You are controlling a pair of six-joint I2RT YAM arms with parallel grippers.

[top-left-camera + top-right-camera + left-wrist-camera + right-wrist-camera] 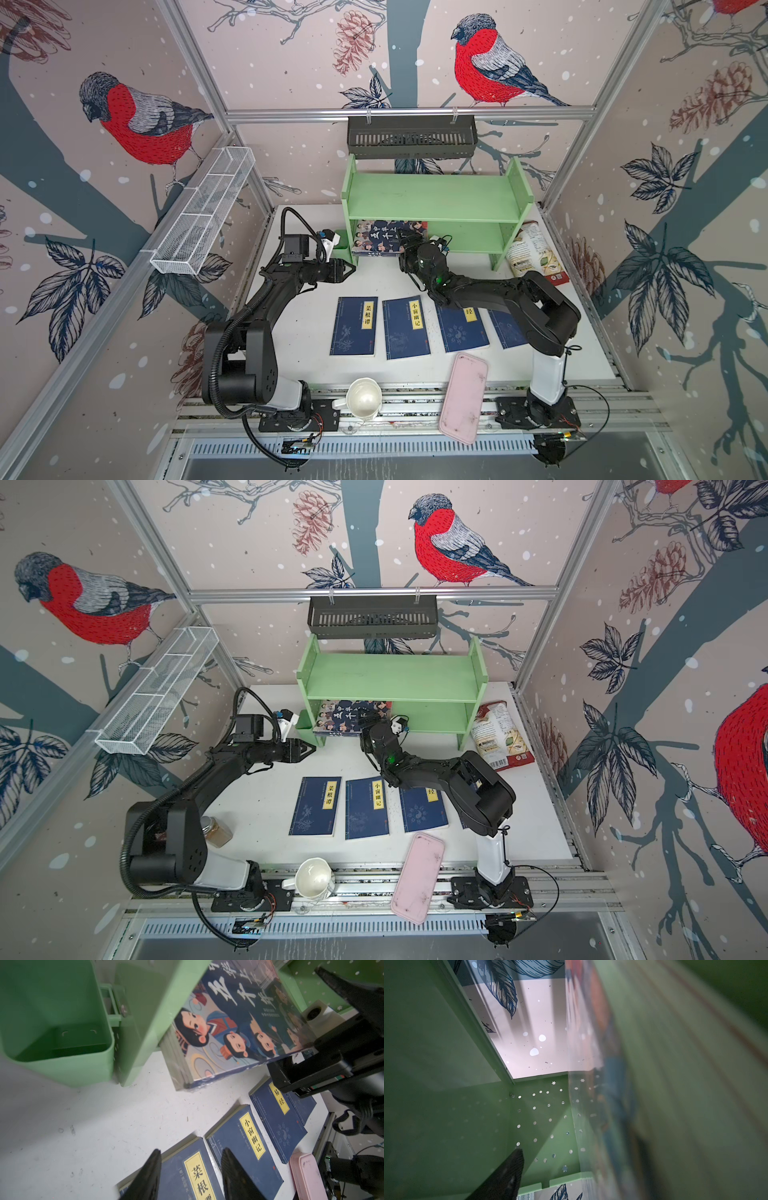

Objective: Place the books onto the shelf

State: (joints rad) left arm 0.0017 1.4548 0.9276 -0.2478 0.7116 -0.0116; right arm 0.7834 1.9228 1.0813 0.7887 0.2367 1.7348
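The shelf (432,195) (390,677) is a light green two-tier rack at the back of the table. The cartoon book (382,237) (239,1028) lies cover up at the left end of its lower tier, its front part sticking out. My right gripper (410,243) (374,722) is open at that book's right edge. One finger (508,1167) stands apart from the cover (675,1084), and the other is hidden. Several navy books (354,326) (406,328) (461,330) lie flat in a row, the rightmost partly under the right arm. My left gripper (351,268) (191,1153) hovers open and empty beside the shelf's left panel.
A small green bin (58,1043) hangs on the shelf's left side. A snack bag (532,249) leans by its right side. A pink tray (463,399) and a white mug (363,399) sit at the front edge, and a jar (216,831) by the left arm. A black basket (411,137) and a white mesh basket (203,212) hang on the walls.
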